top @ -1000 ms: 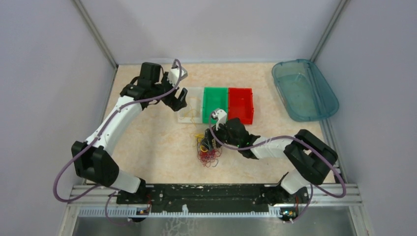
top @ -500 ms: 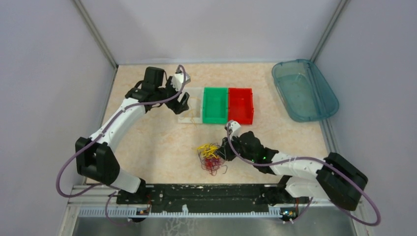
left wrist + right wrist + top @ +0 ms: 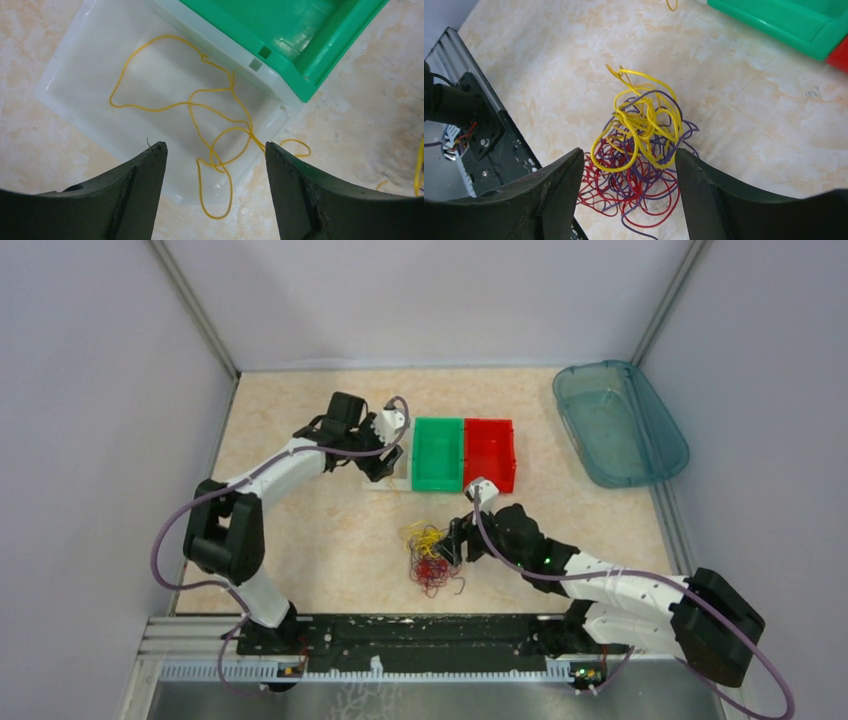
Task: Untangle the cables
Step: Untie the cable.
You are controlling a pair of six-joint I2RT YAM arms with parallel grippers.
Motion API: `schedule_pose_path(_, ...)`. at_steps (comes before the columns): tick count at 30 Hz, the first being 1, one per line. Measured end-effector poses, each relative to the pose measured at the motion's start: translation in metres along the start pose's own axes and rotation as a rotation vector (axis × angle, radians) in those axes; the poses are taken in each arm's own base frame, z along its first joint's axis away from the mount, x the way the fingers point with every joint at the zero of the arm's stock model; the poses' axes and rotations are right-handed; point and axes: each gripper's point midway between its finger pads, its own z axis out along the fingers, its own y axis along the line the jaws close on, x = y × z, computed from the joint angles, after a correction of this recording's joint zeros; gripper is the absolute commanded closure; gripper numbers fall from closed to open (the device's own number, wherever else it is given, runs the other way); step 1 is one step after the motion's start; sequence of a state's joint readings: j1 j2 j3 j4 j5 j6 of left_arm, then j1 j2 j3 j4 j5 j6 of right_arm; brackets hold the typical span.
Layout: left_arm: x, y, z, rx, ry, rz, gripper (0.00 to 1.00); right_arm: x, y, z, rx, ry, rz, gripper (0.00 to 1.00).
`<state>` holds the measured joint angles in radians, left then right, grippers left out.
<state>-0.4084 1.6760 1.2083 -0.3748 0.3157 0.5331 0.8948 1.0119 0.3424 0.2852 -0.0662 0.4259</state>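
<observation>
The right end effector (image 3: 626, 159) is held partly open over the tangle of cables (image 3: 644, 125) (yellow, red and purple strands), with nothing gripped. Whether the wires are touched cannot be told from the wrist view. The tangle lies on the tabletop (image 3: 749, 115), near the arm bases. Farther back, the left end effector (image 3: 212, 150) is spread open and empty above a clear bin (image 3: 75, 65). A single yellow cable (image 3: 190, 103) lies in the bin, one loop draped over the rim. A green bin (image 3: 300, 30) is set against it.
</observation>
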Motion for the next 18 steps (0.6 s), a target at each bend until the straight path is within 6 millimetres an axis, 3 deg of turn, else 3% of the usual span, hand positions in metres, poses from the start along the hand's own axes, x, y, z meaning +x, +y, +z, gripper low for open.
schedule_pose_path(11, 0.006, 0.032, 0.034, -0.120, 0.004, 0.055, 0.28, -0.059, 0.020, 0.010, -0.075, -0.042, -0.138, 0.32)
schedule_pose_path(15, -0.002, 0.044, 0.037, -0.174, -0.030, 0.047, 0.30, -0.061, 0.020, 0.018, -0.108, -0.017, -0.211, 0.31)
schedule_pose_path(18, -0.006, 0.050, 0.039, -0.193, -0.045, 0.015, 0.28, -0.055, 0.021, 0.036, -0.142, 0.054, -0.284, 0.31)
